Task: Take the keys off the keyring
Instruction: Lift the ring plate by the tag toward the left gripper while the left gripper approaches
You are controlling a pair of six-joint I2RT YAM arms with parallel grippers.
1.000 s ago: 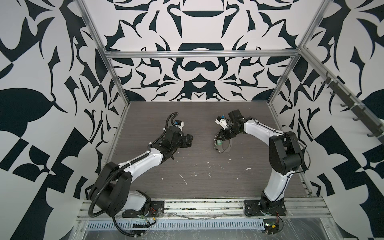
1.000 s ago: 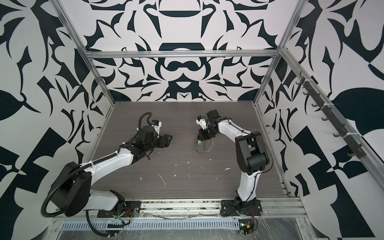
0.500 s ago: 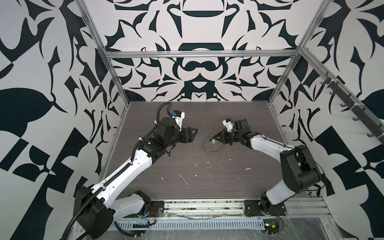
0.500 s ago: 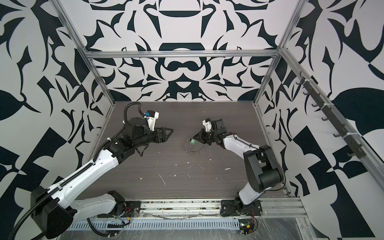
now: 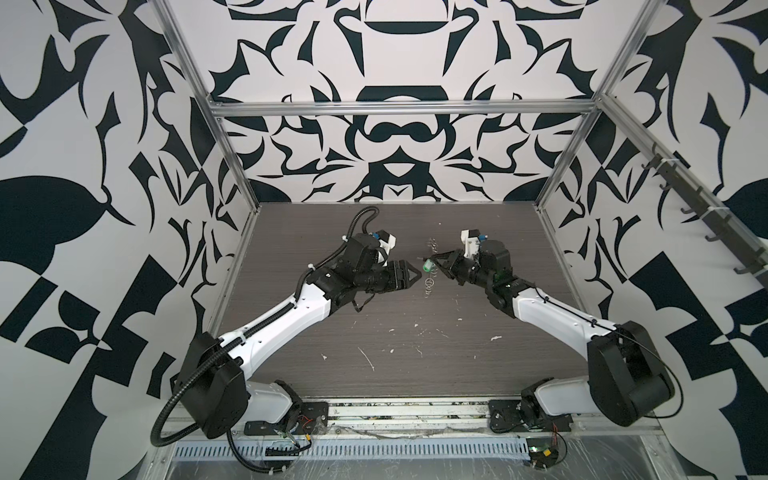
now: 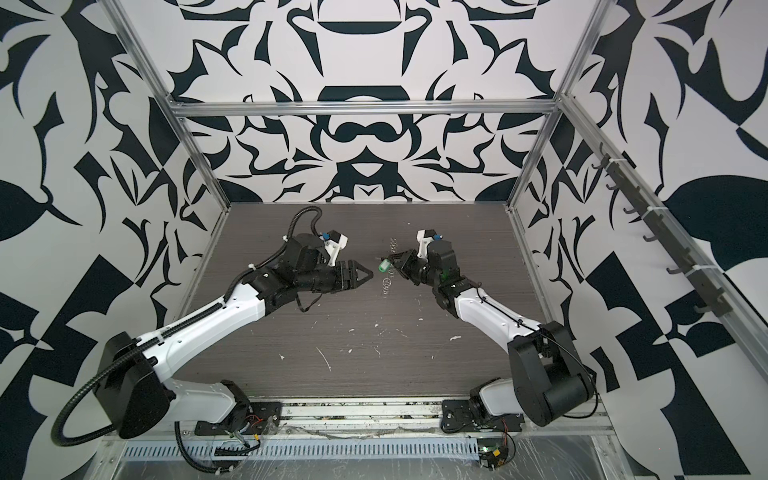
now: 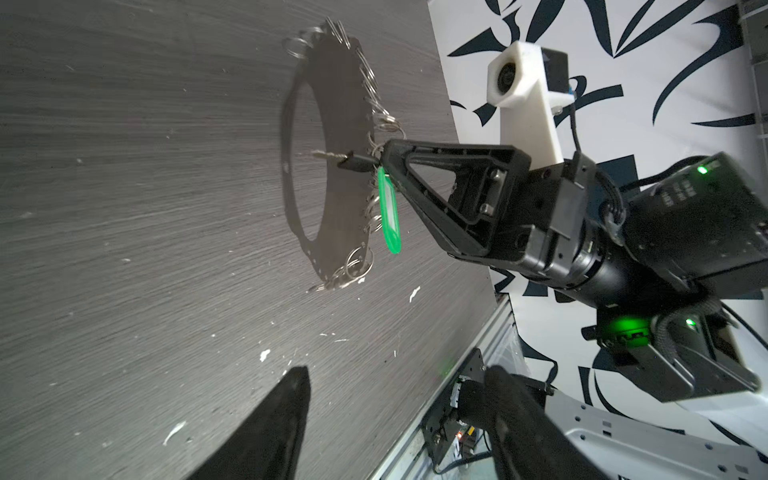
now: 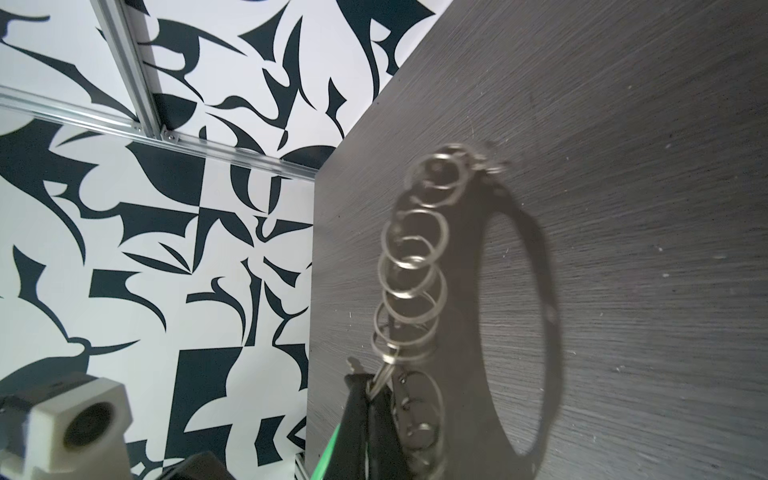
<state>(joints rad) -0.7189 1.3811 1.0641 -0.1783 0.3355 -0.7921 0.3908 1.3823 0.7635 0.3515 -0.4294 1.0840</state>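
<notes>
My right gripper (image 5: 434, 262) holds the keyring (image 5: 429, 284) up above the dark table, shut on one of its small silver rings. In the left wrist view the keyring (image 7: 332, 124) is a large thin loop that looks dark, edged with silver rings. The dark key (image 7: 353, 163) juts out from the right gripper (image 7: 386, 160), its blade pointing away. The green tag (image 7: 388, 208) hangs under it. In the right wrist view the row of rings (image 8: 415, 266) runs away from the shut right gripper (image 8: 370, 395). My left gripper (image 5: 411, 274) is open and empty, a short way left of the green tag (image 6: 384, 266).
White specks (image 5: 370, 357) litter the front half of the table (image 5: 415, 374). Patterned walls and aluminium posts close in three sides. A rail of hooks (image 5: 706, 216) runs along the right wall. Both arm bases sit at the front edge.
The right gripper lifted the keyring off the table and turned it toward the left arm. The left gripper rose and moved right, closer to the key.
</notes>
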